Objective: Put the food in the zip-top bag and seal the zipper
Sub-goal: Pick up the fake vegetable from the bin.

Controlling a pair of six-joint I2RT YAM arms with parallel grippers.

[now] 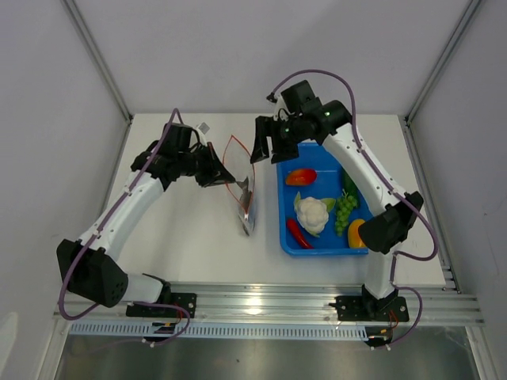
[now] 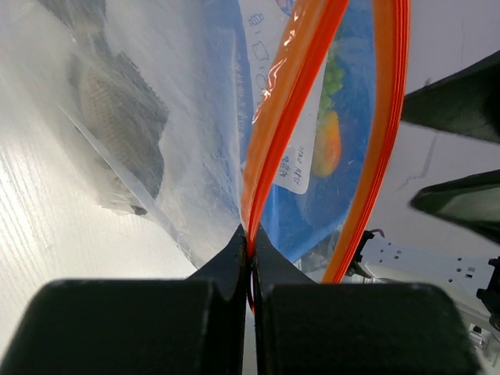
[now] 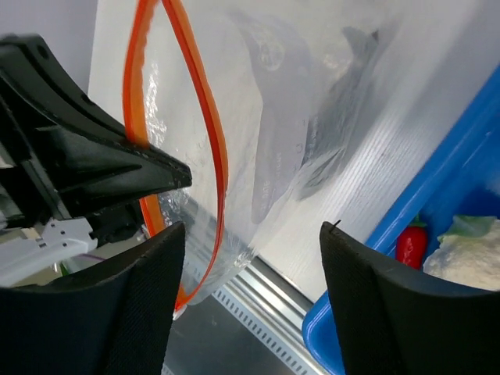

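left gripper pinching zipper, bag mouth gaping, right gripper spread nearby

The top view looks down from above and behind the arms over the whole table. The left wrist view sits close behind its fingers, facing the bag. The right wrist view faces the same bag from the other side.
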